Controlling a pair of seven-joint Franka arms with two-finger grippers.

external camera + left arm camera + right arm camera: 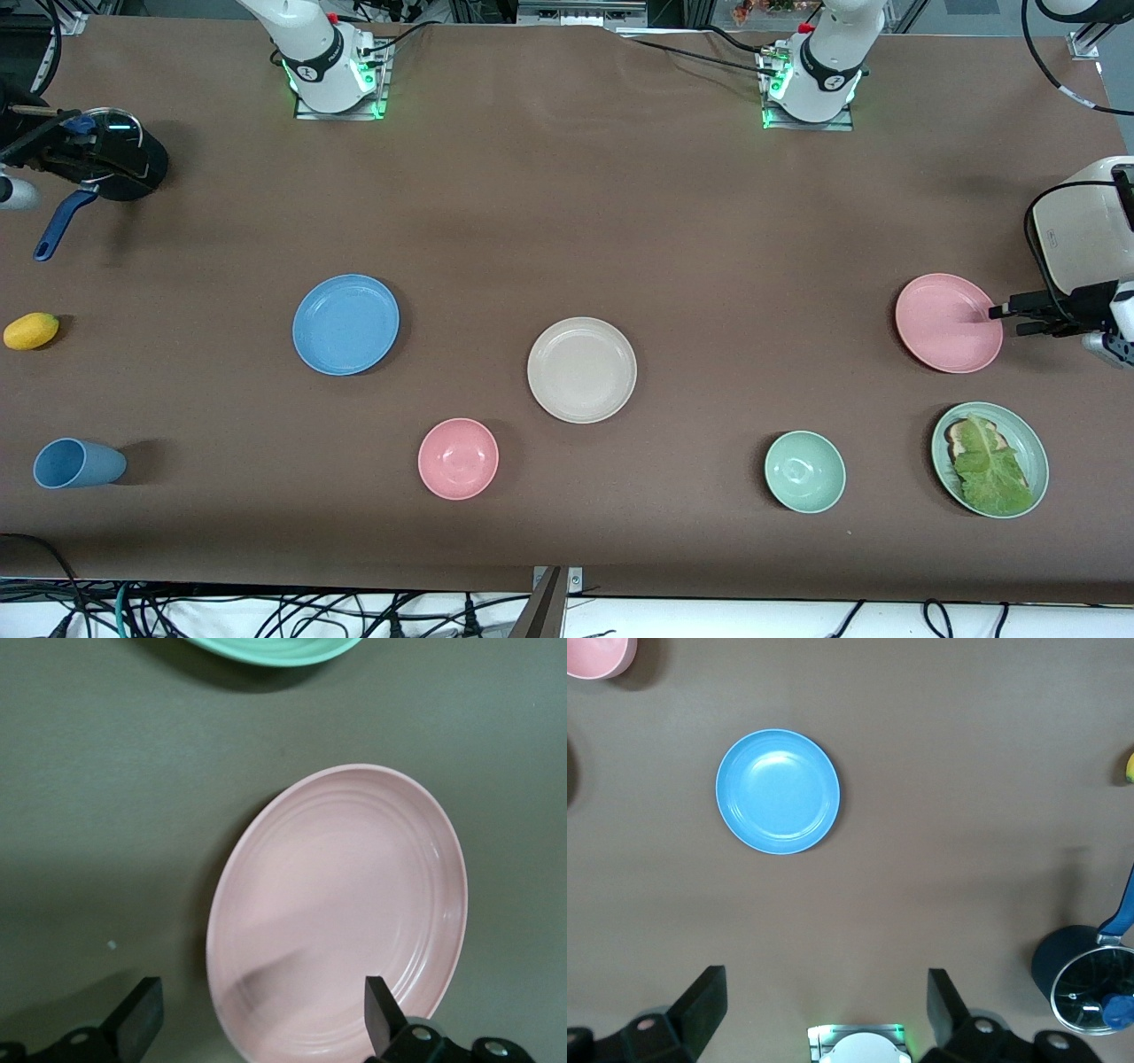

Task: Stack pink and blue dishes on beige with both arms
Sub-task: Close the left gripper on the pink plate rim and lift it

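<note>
My left jaws [257, 1019] stand released, straddling the rim of the matte pink round plate [341, 912], which lies toward the left arm's end from the cream-beige round plate [581, 369]. My right jaws [824, 1010], also released, hang high over the surface [567, 221]; the light blue plate [778, 791] sits untouched.

A wide table [567, 204] covered in matte brown cloth fills nearly the whole scene, evenly lit from above so that shadows on it are short and soft. Below the table's edge nearest the front camera, a white floor [709, 620] shows with a tangle of black cables [292, 616]. Above the table's edge by the bases, metal framing [580, 11] is visible.
</note>
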